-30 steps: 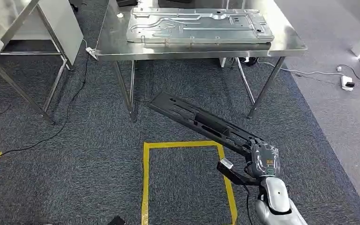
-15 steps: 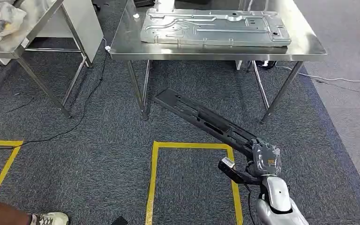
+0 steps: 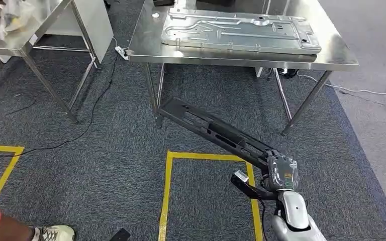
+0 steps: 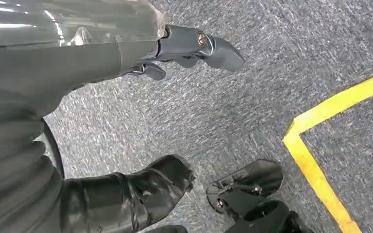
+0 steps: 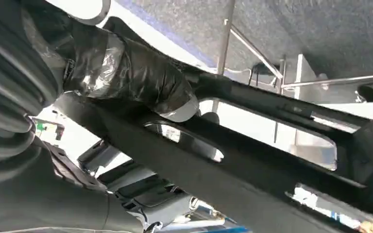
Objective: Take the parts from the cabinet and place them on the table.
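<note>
R hand point(image 3: 282, 173) low, clenched round end of long black part point(image 3: 212, 131), angled fwd toward table point(image 3: 338, 56). L hand point(image 4: 126, 73) hanging, fingers spread, holding nothing.

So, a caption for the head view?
Right hand carries long black plastic part toward steel table bearing a stamped metal panel.

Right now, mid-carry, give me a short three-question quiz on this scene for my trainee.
1. True or false: the long black part already lies on the steel table.
2. Which hand grips the black part: A) left hand, B) right hand, C) both?
3. Fill in: the table already carries a large stamped ______ panel.

Key: 1. False; the right hand holds it in the air above the carpet, its far end pointing toward the table. 2. B; the left hand hangs over the carpet with nothing in it. 3. Metal.
</note>
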You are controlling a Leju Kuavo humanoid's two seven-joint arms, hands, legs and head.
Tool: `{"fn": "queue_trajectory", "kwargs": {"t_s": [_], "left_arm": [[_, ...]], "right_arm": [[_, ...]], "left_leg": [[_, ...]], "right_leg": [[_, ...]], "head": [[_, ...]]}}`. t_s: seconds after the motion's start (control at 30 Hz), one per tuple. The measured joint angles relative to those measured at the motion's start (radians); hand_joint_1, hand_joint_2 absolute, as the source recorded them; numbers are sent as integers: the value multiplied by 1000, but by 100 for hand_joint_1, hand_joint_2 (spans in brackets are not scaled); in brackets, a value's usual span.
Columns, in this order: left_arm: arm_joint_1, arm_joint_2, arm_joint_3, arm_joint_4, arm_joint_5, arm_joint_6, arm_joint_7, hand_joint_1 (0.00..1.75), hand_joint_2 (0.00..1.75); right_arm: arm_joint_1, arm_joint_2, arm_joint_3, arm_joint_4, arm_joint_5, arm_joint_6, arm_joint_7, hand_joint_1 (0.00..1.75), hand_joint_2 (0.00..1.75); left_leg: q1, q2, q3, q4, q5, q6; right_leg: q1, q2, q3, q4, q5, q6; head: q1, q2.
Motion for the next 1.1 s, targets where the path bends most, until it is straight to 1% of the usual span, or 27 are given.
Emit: {"fn": "queue_trajectory", "kwargs": {"t_s": [0.07, 0.1, 0.13, 0.23, 0.27, 0.3, 0.33, 0.37, 0.4, 0.43, 0.47, 0.5, 0.53, 0.57, 0.6, 0.63, 0.7, 0.77, 0.8, 0.83, 0.87, 0.9, 0.93, 0.97, 1.0, 1.03, 1.1], "left_arm": [[-3, 0, 0, 0, 0, 4, 1, 0, 175], [-4, 0, 0, 0, 1, 6, 1, 0, 175], [-5, 0, 0, 0, 1, 8, 1, 0, 175], [-6, 0, 4, 0, 0, 8, 1, 0, 175], [-6, 1, 5, 0, -1, 7, 1, 0, 175], [-6, 2, 5, 0, -2, 6, 1, 0, 175], [-6, 1, 6, 0, -2, 5, 2, 0, 175], [-6, 2, 6, 0, -2, 3, 2, 0, 175], [-6, 1, 6, 0, -3, 2, 2, 0, 175], [-6, 1, 6, 0, -2, 2, 2, 0, 175], [-6, 1, 6, 0, -3, 2, 3, 0, 175], [-5, 1, 6, 0, -3, 2, 3, 0, 175], [-5, 1, 6, 0, -6, 2, 3, 0, 175], [-6, 2, 6, 0, -7, 2, 3, 0, 175], [-8, 2, 6, 0, -7, 2, 3, 0, 175], [-9, 2, 6, 0, -7, 0, 3, 0, 175], [-11, 2, 6, 0, -5, -1, 3, 0, 175], [-4, 1, 6, 0, -5, -1, 6, 0, 175], [-4, -1, 6, 0, -5, -1, 8, 0, 175], [-5, -2, 6, 0, -5, -2, 10, 0, 175], [-5, -1, 6, 0, -2, -1, 13, 0, 175], [-5, -1, 7, 0, -2, -2, 15, 0, 175], [-5, -1, 7, 0, -3, -3, 16, 0, 175], [-5, -2, 7, 0, -3, -4, 18, 0, 175], [-4, -2, 7, 0, -5, -6, 21, 0, 175], [-4, -3, 7, 0, -7, -6, 24, 0, 175], [-5, -6, 7, 0, -8, -8, 29, 0, 175]], "right_arm": [[6, -7, -3, -11, -3, -2, 3, 175, 175], [8, -9, -6, -20, -3, -5, 3, 175, 175], [9, -11, -8, -26, -2, -11, 3, 175, 175], [13, -19, -15, -45, 22, -30, 5, 175, 175], [11, -23, -16, -53, 28, -28, 5, 175, 175], [6, -27, -17, -63, 35, -25, 5, 175, 175], [-5, -32, -18, -70, 37, -15, 3, 175, 175], [-19, -42, -19, -77, 33, 4, -3, 175, 175], [-30, -47, -21, -82, 29, 17, -6, 175, 175], [-37, -53, -23, -86, 24, 25, -9, 175, 175], [-42, -57, -25, -89, 23, 28, -10, 175, 175], [-49, -64, -27, -93, 26, 30, -10, 175, 175], [-56, -69, -28, -96, 26, 39, -10, 175, 175], [-71, -79, -28, -102, 20, 62, -17, 175, 175], [-89, -91, -28, -109, 9, 88, -25, 175, 175], [-107, -111, -28, -115, -4, 114, -32, 175, 175], [-142, -140, -28, -125, -20, 146, -39, 175, 175], [-179, -177, -28, -147, -32, 169, -48, 175, 175], [-189, -185, -28, -155, -33, 171, -49, 175, 175], [-201, -195, -28, -164, -32, 172, -49, 175, 175], [-218, -206, -28, -172, -29, 175, -49, 175, 175], [-227, -213, -28, -177, -27, 177, -48, 175, 175], [-231, -218, -28, -180, -25, 177, -48, 175, 175], [-234, -221, -28, -182, -21, 179, -48, 175, 175], [-238, -225, -28, -186, -17, 185, -47, 175, 175], [-243, -228, -28, -189, -17, 186, -46, 175, 175], [-263, -242, -28, -199, -17, 193, -45, 175, 175]], "left_leg": [[-1, -1, 1, 6, -3, -3], [-2, 0, 1, 7, -5, -5], [-9, 0, -3, 10, -6, -11], [-4, 1, -3, 5, 0, -25], [-9, 1, -1, 3, 0, -33], [-4, 1, -8, 21, -15, -37], [-4, 2, -25, 62, -47, -44], [-2, 2, -57, 136, -89, -48], [0, 2, -92, 215, -126, -52], [2, 2, -122, 282, -149, -55], [4, 2, -137, 314, -151, -57], [5, 2, -124, 288, -124, -58], [5, 2, -97, 236, -91, -57], [5, 2, -50, 141, -43, -54], [5, 3, -7, 54, -7, -49], [0, 2, 8, 28, -24, -43], [-2, 1, 2, 21, -22, -33], [-5, 0, 2, 16, -18, -17], [2, 0, 7, 6, -13, -8], [1, 1, 8, 3, -11, -5], [1, 1, 8, 2, -10, 2], [0, 1, 7, 2, -10, 4], [-1, 1, 7, 3, -12, 6], [-1, 1, 7, 4, -12, 7], [-1, 0, 7, 5, -13, 7], [-1, -1, 7, 7, -14, 7], [-1, -3, 9, 12, -18, 3]], "right_leg": [[2, 0, 81, -166, 88, -10], [4, 0, 117, -246, 107, -18], [13, -2, 122, -257, 99, -21], [16, 1, 116, -257, 104, -29], [9, 1, 120, -268, 111, -38], [4, -3, 128, -274, 116, -44], [3, -2, 128, -276, 118, -51], [3, -2, 126, -276, 119, -54], [4, -2, 126, -276, 119, -54], [5, -3, 125, -275, 119, -54], [6, -4, 125, -274, 119, -54], [6, -4, 125, -273, 118, -54], [5, -3, 125, -271, 117, -52], [5, -2, 126, -267, 115, -49], [4, -1, 125, -262, 111, -44], [9, -1, 120, -257, 108, -37], [10, -1, 111, -253, 110, -28], [8, -2, 113, -259, 112, -14], [5, -2, 110, -256, 104, -9], [4, -1, 104, -235, 88, -7], [4, -1, 69, -160, 43, -3], [3, -1, 34, -83, 7, 0], [2, -1, -4, -4, -22, 2], [2, -1, -31, 46, -33, 4], [2, -1, -38, 51, -17, 4], [1, -1, -25, 17, 12, 4], [0, -1, 59, -168, 114, -2]], "head": [[0, 0], [0, 0], [-1, 0], [0, 0], [-1, 0], [0, 0], [-2, 0], [-1, 0], [-2, 0], [-1, 0], [-2, 0], [-2, 0], [-2, 0], [-2, 0], [-2, 0], [-1, 0], [-1, 0], [-1, 0], [0, 0], [0, 0], [0, 0], [0, 0], [0, 0], [0, 0], [0, 0], [0, 0], [0, 0]]}}
